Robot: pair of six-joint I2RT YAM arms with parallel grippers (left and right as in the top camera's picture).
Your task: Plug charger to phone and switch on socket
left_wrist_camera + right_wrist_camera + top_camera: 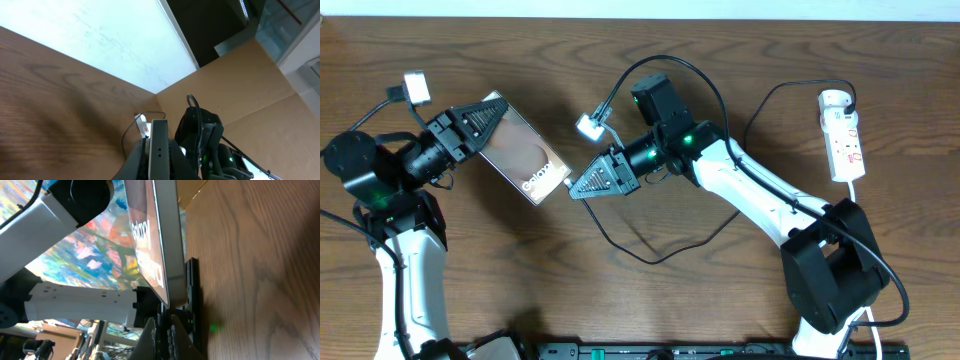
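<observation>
Phone (520, 155), a flat glossy rectangle with thin silvery edge.

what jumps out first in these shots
The phone stands out first: it is gripped in the left jaws at centre-left, with its lettered screen facing up. The right jaws meet its near end, shut on the charger, whose thin black cable loops across the wooden table. The white socket lies apart at the far right.
</observation>
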